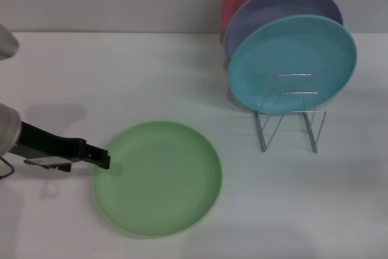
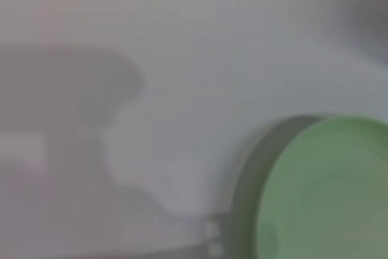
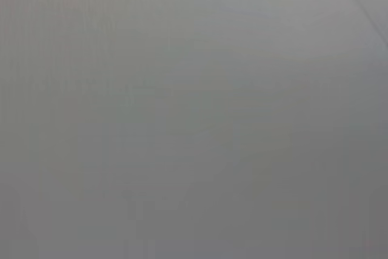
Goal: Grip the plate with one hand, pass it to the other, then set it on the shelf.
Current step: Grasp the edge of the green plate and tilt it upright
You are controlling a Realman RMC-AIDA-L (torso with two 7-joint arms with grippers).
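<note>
Left end effector (image 1: 104,161) hovers over the flat green plate's (image 1: 160,177) rim.

Your head view looks steeply down on the table (image 1: 73,71), the rack (image 1: 291,113) at two o'clock. Your left wrist view sits low and close, sharing the green plate (image 1: 159,177) (image 2: 327,192). Your right wrist view shows only blank grey.
</note>
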